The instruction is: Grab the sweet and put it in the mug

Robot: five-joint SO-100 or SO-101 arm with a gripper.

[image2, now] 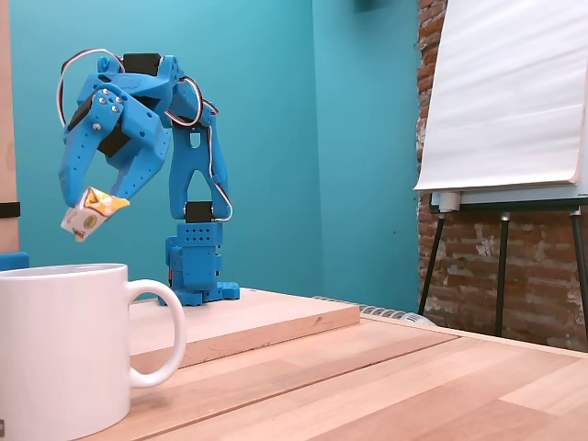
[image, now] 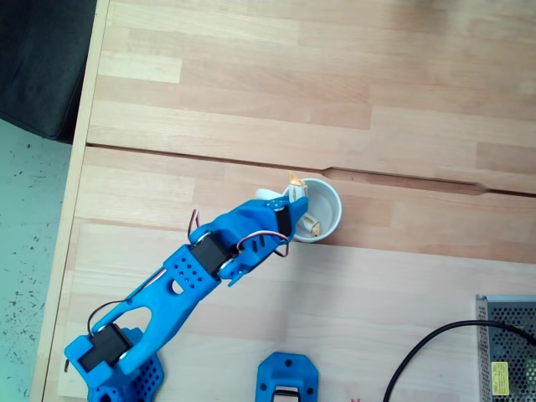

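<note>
Blue 3D-printed arm (image2: 188,165) reaching out from its base, hand (image2: 92,207) pinched shut on the sweet (image2: 87,213), a tiny wrapped candy with a white middle and yellow-orange twisted ends. Hanging in the air above the white mug (image2: 64,344), clear of the rim, no contact, going by the low fixed view. From the top-down fixed view, hand (image: 295,203) sitting right over the near-left edge of the mug (image: 328,201), with a bit of orange wrapper (image: 294,178) poking out just past the rim. Something yellowish (image: 311,224) showing inside the mug too, hard to tell what. Mug standing upright on the light wooden desk (image: 251,75), handle (image2: 165,331) pointing right in the low view. Whiteboard easel (image2: 505,110) and brick wall (image2: 432,28) well behind the mug. Black cable (image: 419,356) and a metal mesh box (image: 507,343) down in the corner of the desk, well apart from the mug.
</note>
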